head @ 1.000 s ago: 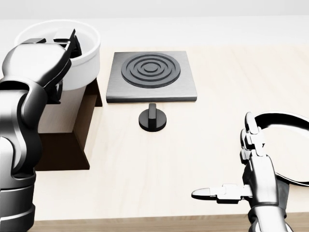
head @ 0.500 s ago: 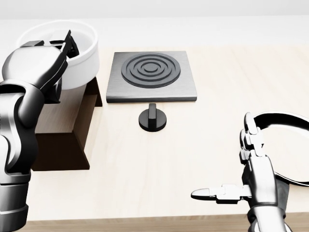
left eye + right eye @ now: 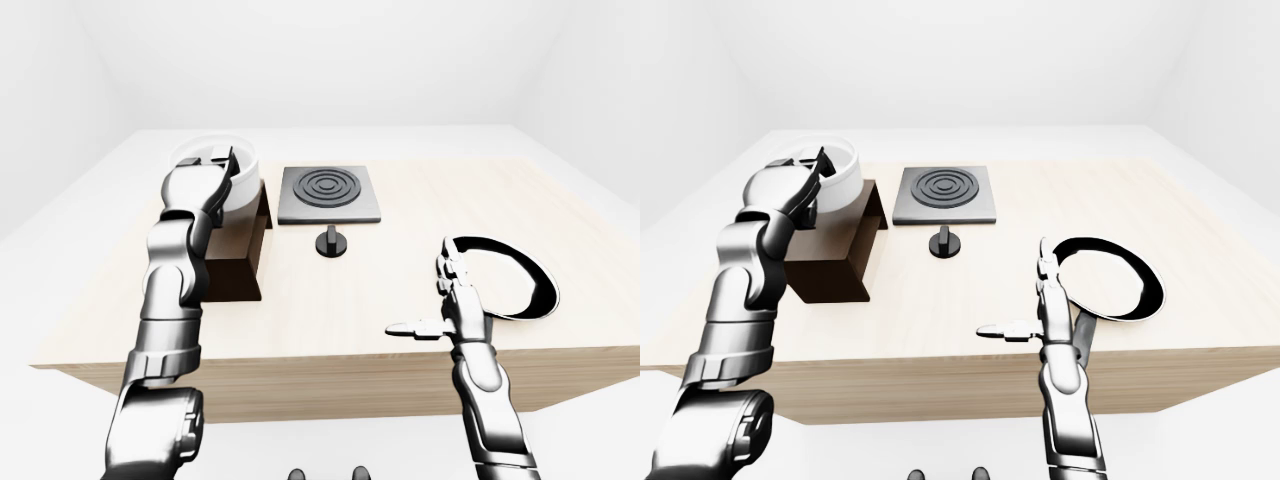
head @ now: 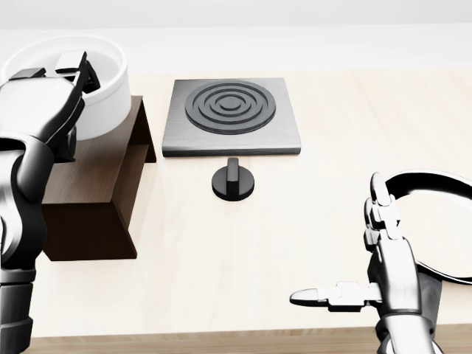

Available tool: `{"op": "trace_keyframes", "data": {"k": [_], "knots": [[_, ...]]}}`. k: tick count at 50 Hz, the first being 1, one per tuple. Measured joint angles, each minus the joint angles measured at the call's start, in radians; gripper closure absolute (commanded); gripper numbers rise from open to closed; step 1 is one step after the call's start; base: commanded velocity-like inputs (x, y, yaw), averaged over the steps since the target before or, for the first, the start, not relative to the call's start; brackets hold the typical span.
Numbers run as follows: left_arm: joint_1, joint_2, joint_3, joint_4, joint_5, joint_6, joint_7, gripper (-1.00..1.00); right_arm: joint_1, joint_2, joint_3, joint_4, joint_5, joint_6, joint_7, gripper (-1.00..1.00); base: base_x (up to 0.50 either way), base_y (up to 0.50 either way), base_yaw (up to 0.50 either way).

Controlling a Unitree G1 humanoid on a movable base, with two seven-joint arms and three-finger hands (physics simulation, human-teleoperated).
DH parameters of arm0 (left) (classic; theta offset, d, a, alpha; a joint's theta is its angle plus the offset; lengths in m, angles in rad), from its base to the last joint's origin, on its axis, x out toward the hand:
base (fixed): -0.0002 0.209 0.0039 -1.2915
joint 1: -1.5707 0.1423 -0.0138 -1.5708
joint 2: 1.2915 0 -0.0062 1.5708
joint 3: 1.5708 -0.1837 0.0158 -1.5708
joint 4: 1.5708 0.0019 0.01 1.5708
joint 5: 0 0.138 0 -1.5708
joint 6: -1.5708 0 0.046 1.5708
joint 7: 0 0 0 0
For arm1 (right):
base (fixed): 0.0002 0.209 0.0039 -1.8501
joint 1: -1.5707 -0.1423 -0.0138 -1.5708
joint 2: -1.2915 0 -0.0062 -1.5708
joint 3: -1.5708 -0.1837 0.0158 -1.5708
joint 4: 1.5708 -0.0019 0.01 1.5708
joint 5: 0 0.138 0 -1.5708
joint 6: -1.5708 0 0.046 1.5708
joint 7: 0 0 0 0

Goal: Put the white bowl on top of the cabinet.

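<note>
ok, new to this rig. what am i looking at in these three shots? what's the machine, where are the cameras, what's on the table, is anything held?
It is a simulated humanoid robot with two arms and multi-finger hands. All three pictures come from cameras on its head, looking out over its own arms: one head view and a left-eye and right-eye pair that show nearly the same scene.

On the wooden table are a dark brown cabinet, a square stove plate with rings, a black knob below it in the head view, and a black-rimmed pan at the right.

The left hand grips the rim of the white bowl, which is at the cabinet's top; whether it already rests there is unclear. The right hand is open and holds nothing, beside the pan.
</note>
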State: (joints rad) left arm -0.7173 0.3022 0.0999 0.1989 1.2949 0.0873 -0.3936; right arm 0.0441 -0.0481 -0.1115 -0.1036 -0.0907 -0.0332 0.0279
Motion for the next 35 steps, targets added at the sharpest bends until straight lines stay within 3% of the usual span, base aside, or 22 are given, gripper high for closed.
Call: {"op": "trace_keyframes", "data": {"k": [35], "knots": [[-0.005,0.041,0.000,0.123,-0.128,0.000,0.138,1.00,-0.002,0.001,0.005,0.011,-0.007,-0.009,-0.004,-1.00,0.00,0.00,0.00]]}}
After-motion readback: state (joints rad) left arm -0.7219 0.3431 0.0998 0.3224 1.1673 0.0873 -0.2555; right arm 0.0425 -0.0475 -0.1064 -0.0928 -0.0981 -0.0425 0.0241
